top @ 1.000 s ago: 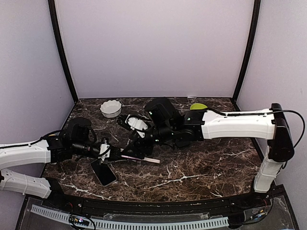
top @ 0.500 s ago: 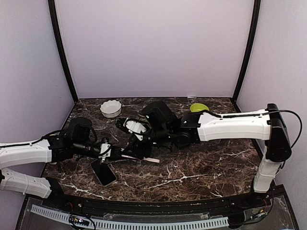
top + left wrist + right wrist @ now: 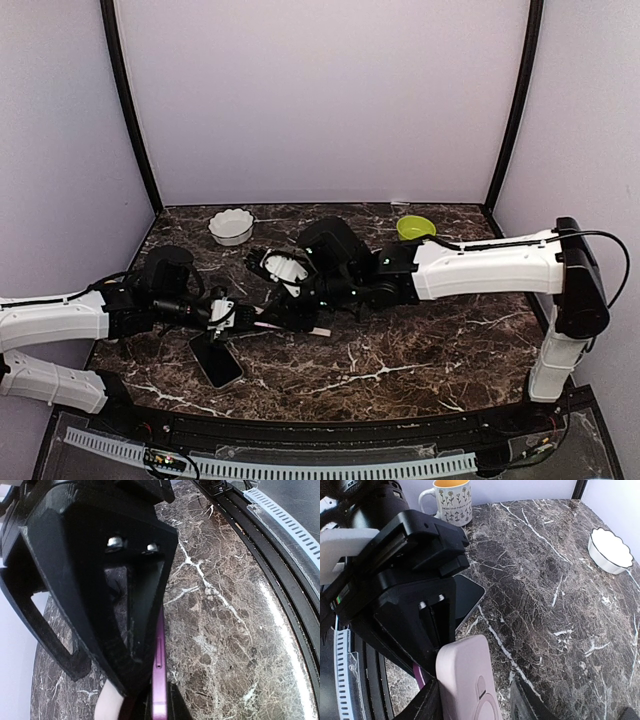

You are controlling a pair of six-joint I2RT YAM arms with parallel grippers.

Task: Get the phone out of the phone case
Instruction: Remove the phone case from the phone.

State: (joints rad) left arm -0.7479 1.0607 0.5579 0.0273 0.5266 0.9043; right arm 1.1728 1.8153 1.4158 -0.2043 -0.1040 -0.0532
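Two arms meet over the left half of the table [image 3: 420, 350]. Since a second ago the right arm has dropped a little, uncovering the green bowl [image 3: 416, 227] at the back. The right gripper [image 3: 476, 705] has narrowed around the pink case [image 3: 465, 675]; a gap shows on one side, so I cannot tell if it grips. The left gripper [image 3: 222, 312] is unchanged, clamped on the case's edge. The phone [image 3: 216, 360] lies out of the case, just in front of the left gripper. Dark marble top with white veins, white bowl [image 3: 231, 226] at back left. Lilac walls, black corner posts.
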